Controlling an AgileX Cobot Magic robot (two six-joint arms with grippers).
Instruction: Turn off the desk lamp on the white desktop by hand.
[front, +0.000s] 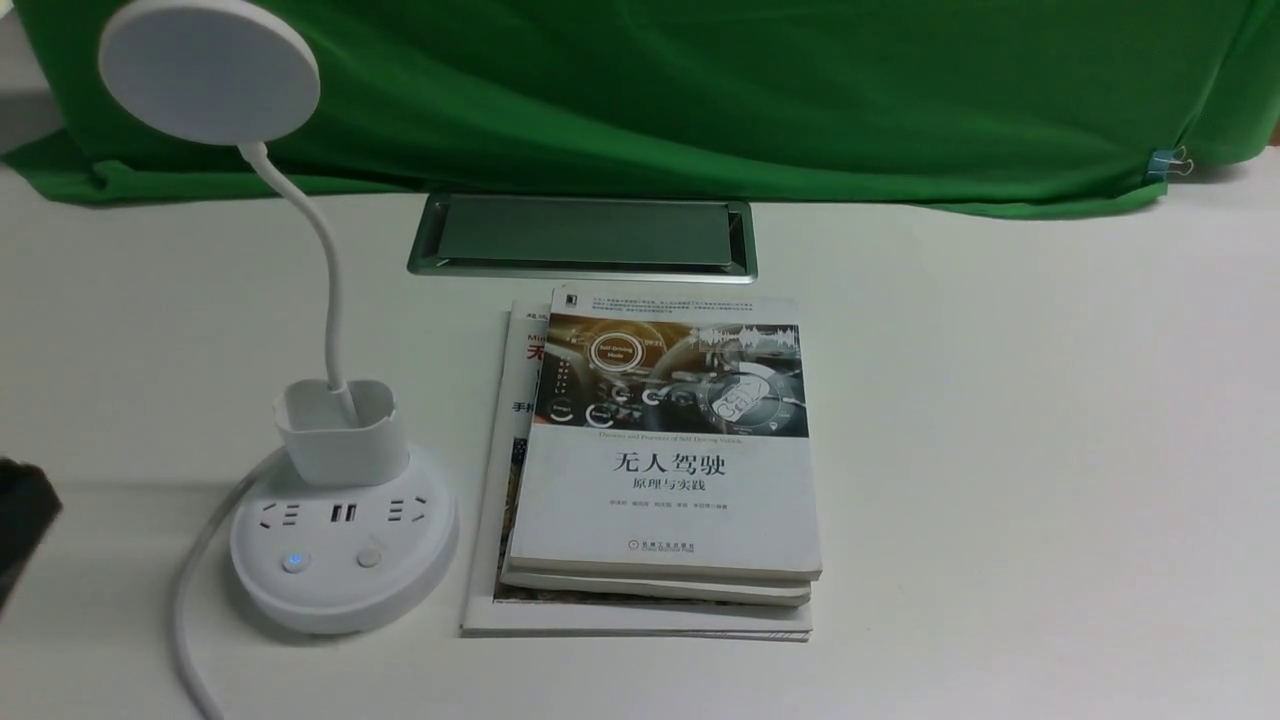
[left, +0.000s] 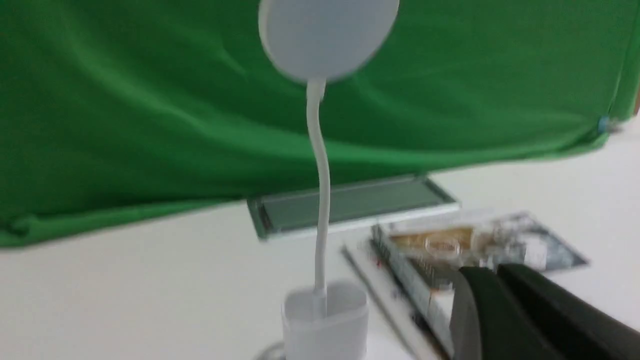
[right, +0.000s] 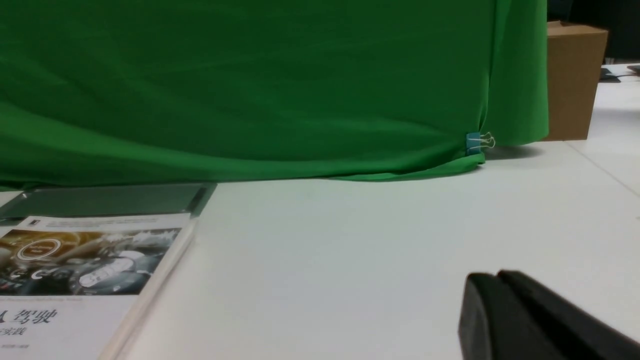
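The white desk lamp (front: 340, 440) stands at the front left of the white desktop (front: 1000, 450). Its disc head (front: 209, 70) sits on a thin gooseneck that rises from a cup holder on a round socket base. The base has two buttons; the left one (front: 294, 562) glows blue, the right one (front: 369, 557) is plain. The lamp also shows in the left wrist view (left: 322, 165), blurred. My left gripper (left: 492, 272) is shut and empty; it hangs to the left of the base and shows as a dark shape at the front view's left edge (front: 22, 520). My right gripper (right: 492, 277) is shut and empty above bare desktop.
A stack of books (front: 660, 460) lies just right of the lamp base. A silver-framed grey cable hatch (front: 583, 236) sits behind them. Green cloth (front: 700, 90) hangs across the back, held by a blue clip (front: 1165, 163). The lamp's white cord (front: 190, 600) runs off the front-left edge. A cardboard box (right: 572, 80) stands at the far right.
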